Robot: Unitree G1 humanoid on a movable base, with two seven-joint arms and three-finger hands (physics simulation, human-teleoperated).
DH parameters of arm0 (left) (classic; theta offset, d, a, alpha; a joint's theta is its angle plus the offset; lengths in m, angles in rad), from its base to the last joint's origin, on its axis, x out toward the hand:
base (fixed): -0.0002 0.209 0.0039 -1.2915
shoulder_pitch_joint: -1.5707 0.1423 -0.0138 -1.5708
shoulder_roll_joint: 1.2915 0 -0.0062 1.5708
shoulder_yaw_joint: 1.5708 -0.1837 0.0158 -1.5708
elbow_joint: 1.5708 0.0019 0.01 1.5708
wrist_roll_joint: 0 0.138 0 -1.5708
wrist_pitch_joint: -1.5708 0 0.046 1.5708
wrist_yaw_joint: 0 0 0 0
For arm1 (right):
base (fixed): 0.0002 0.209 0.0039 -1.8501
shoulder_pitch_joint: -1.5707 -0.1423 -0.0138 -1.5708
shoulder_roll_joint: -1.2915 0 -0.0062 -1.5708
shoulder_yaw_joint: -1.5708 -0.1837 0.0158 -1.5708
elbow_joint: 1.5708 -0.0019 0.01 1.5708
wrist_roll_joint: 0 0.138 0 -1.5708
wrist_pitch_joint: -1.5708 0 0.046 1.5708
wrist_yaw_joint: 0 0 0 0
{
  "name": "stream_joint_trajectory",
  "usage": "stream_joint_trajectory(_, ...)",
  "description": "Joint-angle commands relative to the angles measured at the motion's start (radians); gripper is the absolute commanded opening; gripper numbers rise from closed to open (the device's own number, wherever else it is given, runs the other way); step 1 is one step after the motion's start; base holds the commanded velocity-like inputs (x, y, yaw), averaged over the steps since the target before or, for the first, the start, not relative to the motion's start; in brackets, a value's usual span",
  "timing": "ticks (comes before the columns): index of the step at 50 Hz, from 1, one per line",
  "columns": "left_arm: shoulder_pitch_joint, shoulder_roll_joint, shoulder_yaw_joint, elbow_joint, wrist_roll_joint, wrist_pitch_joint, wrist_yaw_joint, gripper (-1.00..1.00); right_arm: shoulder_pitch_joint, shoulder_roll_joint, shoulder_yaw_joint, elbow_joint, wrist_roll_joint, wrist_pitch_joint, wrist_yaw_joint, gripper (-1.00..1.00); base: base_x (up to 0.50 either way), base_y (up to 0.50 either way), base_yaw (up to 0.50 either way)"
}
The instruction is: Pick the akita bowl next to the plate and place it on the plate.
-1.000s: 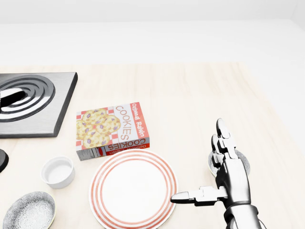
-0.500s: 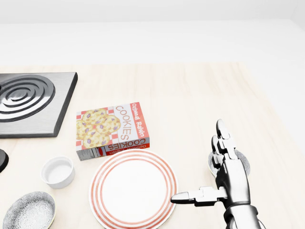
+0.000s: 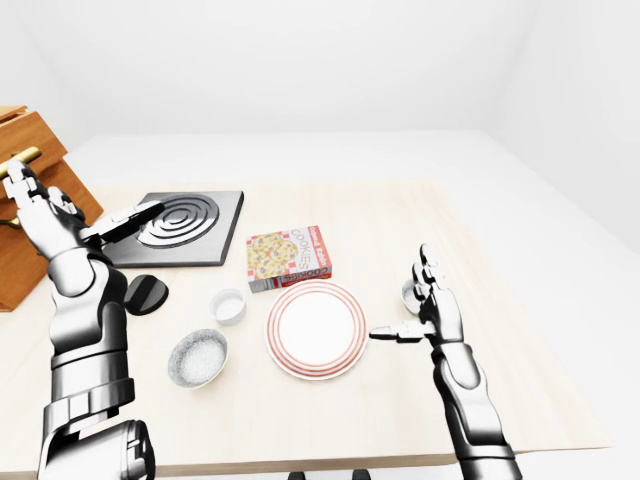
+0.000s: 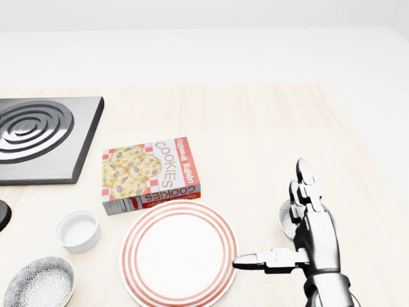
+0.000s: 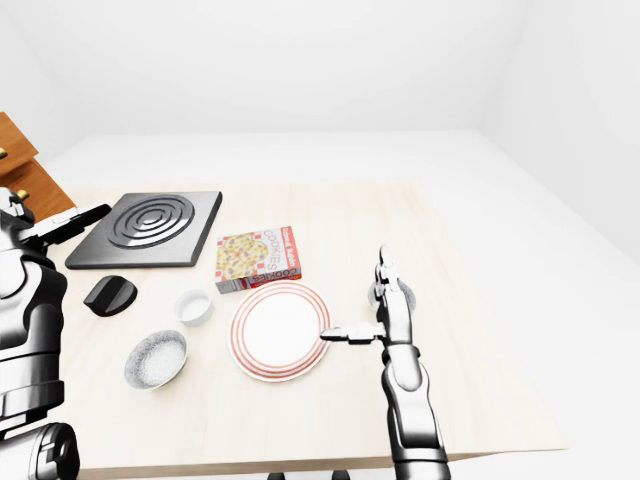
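Silver right hand [image 4: 300,236] hovers upright, fingers spread, over the akita bowl [image 4: 285,219].

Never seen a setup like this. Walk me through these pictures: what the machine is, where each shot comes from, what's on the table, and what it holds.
It is a simulated humanoid robot; all three pictures come from cameras on its head. On the table lie a striped plate, a cookie box, a stove burner, a white cup, a speckled bowl, and a second bowl, half hidden beneath the right hand. That hand hovers open; the left hand is raised, open. Neither holds anything.
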Motion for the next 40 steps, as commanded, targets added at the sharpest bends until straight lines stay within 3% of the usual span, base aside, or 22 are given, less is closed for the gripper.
stream_joint_trajectory(1, 0.001, -0.001, 0.000, 0.005, -0.005, 0.002, 0.000, 1.00, 0.006, -0.005, -0.021, -0.089, 0.012, 0.073, -0.026, 1.00, 0.00, 0.00, 0.00)
stream_joint_trajectory(4, 0.004, -0.001, 0.000, -0.007, -0.010, 0.011, 0.002, 1.00, 0.025, -0.003, -0.019, -0.186, 0.012, 0.129, -0.030, 1.00, 0.00, 0.00, 0.00)
stream_joint_trajectory(7, 0.009, -0.005, 0.001, -0.015, -0.013, 0.013, -0.002, 1.00, 0.037, -0.003, -0.018, -0.255, 0.007, 0.154, -0.030, 1.00, 0.00, 0.00, 0.00)
stream_joint_trajectory(20, 0.043, -0.022, 0.005, -0.043, -0.025, 0.015, -0.025, 1.00, 0.076, -0.009, -0.046, -0.537, -0.035, 0.154, 0.011, 1.00, 0.00, 0.00, 0.00)
stream_joint_trajectory(27, 0.043, -0.027, 0.005, -0.040, -0.029, 0.015, -0.029, 1.00, 0.001, -0.064, -0.164, -0.632, -0.136, 0.154, 0.008, 1.00, 0.00, 0.00, 0.00)
stream_joint_trajectory(40, 0.051, -0.036, 0.002, -0.052, -0.025, 0.015, -0.028, 1.00, -0.030, -0.132, -0.297, -0.843, -0.274, 0.154, 0.189, 1.00, 0.00, 0.00, 0.00)
